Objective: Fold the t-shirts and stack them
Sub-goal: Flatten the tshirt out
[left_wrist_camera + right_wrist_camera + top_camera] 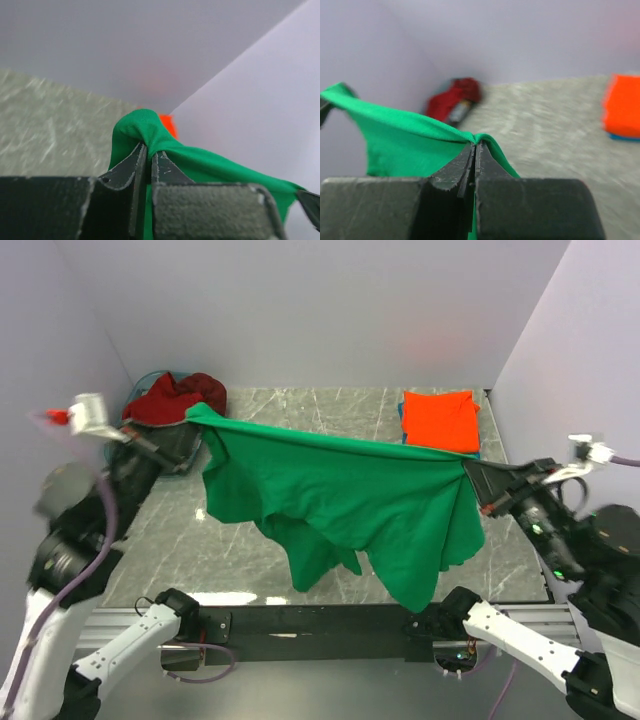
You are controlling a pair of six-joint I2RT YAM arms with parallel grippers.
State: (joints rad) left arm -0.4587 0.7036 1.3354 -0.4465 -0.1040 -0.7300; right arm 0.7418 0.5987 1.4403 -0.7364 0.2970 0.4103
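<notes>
The table (300, 415) has a grey, marble-patterned top. In the upper left of the frame a basket (150, 377) stands on it, with a red tee (175, 400) heaped in it and over its rim. At upper right a blue tee (401, 425) lies flat on the top, with an orange tee (440, 420) folded on it. Whether the hanging green tee (350, 495) touches the table's middle cannot be told.

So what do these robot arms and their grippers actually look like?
The left arm and right arm have black joints and white shells near their bases, with lilac cables strung along them. The left gripper and right gripper are matte black, each with two tapering fingers.
</notes>
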